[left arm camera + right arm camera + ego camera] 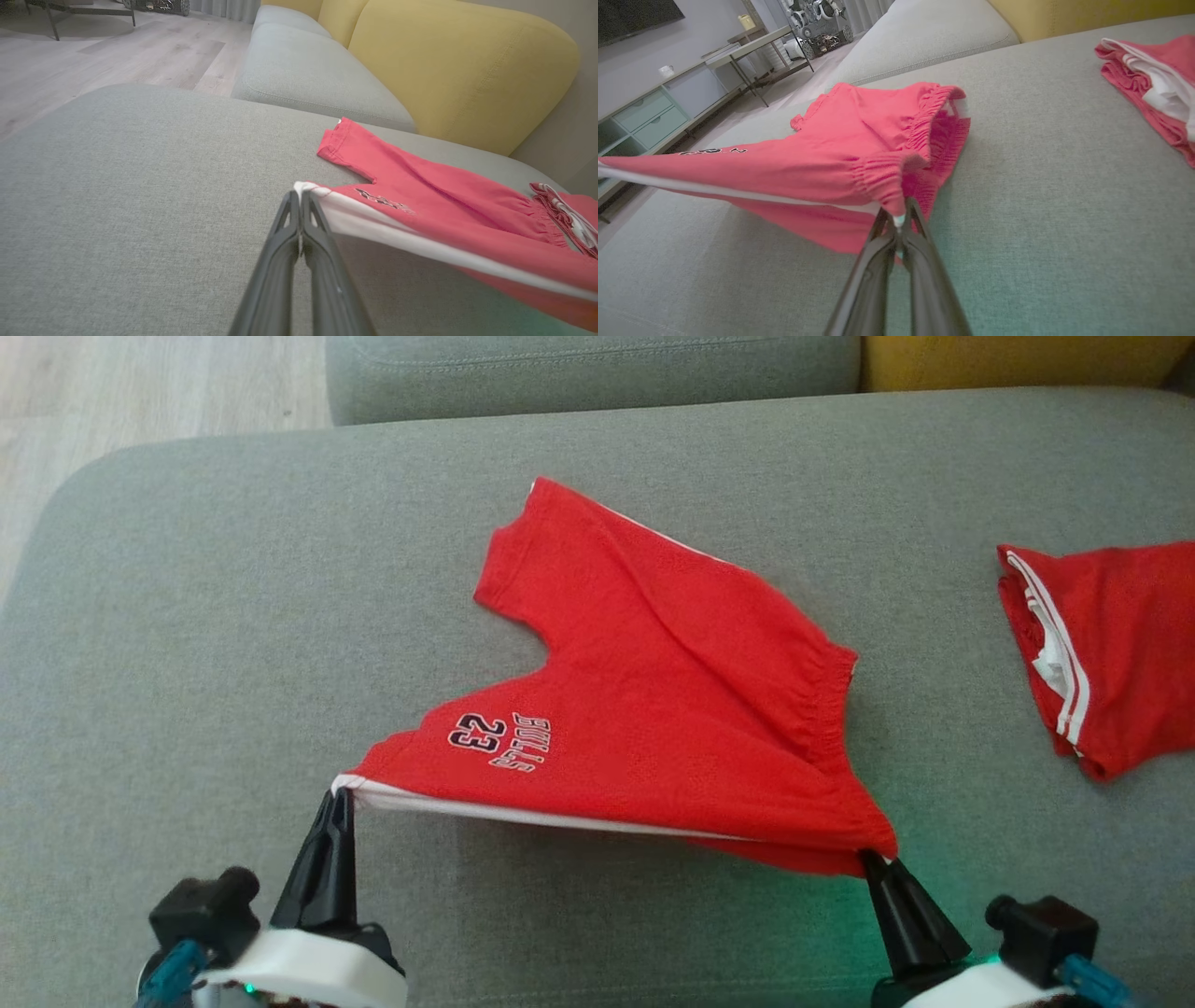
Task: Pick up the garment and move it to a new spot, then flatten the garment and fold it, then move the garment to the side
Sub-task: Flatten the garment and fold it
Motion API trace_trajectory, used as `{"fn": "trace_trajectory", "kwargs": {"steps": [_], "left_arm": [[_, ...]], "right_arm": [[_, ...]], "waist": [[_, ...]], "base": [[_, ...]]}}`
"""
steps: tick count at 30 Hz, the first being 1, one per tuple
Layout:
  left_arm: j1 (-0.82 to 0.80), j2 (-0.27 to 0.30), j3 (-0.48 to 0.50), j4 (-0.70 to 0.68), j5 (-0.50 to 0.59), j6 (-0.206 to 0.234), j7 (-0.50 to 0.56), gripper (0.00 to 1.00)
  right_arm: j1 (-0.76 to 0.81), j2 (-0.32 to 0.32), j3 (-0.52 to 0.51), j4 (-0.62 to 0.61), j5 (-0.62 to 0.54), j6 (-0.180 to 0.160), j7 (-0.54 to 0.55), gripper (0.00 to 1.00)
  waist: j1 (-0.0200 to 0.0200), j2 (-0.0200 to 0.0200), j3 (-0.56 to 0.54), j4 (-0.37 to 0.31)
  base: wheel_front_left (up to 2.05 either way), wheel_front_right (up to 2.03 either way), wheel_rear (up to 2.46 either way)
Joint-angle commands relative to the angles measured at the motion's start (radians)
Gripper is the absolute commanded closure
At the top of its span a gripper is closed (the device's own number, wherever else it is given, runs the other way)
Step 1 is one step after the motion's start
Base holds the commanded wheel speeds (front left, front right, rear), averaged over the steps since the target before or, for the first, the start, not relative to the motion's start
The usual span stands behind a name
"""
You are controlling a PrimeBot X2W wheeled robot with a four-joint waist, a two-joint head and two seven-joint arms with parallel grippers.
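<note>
The red shorts point(653, 709) lie mid-cushion on the grey sofa point(233, 616), their near edge lifted taut. Our left gripper point(342, 795) is clamped on the hem corner, our right gripper point(876, 859) on the waistband corner. We judge this the flattening step; next we must lower evenly.

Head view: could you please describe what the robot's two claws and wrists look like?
The left claw and right claw each have two long, black, tapering fingers on a rounded white wrist housing. A black boxy module sits beside each, with a blue cable. Small green lights glow at the wrists.
</note>
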Motion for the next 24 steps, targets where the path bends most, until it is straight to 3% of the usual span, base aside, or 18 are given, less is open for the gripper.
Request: {"fn": "trace_trajectory", "kwargs": {"steps": [1, 6, 12, 24], "left_arm": [[-0.033, 0.013, 0.039, -0.041, 0.006, 0.01, 0.004, 1.0], [-0.102, 0.033, 0.025, -0.037, 0.001, -0.017, 0.028, 1.0], [-0.333, 0.048, -0.01, 0.042, -0.002, -0.077, 0.062, 1.0], [-0.847, 0.079, -0.06, 0.393, 0.023, -0.147, 0.144, 1.0]], "right_arm": [[-0.023, -0.006, 0.007, -0.042, -0.011, -0.001, 0.003, 1.0], [-0.04, 0.007, -0.008, -0.073, -0.004, -0.001, 0.039, 1.0], [-0.153, 0.018, -0.021, -0.05, 0.023, -0.001, 0.091, 1.0], [-0.464, 0.03, -0.016, 0.084, 0.081, -0.001, 0.117, 1.0]], "waist": [[0.0, -0.0001, 0.001, -0.002], [0.0, -0.0001, 0.02, -0.011], [0.0, -0.0001, 0.096, -0.034], [0.0, -0.0001, 0.265, -0.118]], "base": [[0.0, 0.0, 0.0], [0.0, 0.0, 0.0], [0.0, 0.0, 0.0], [0.0, 0.0, 0.0]]}}
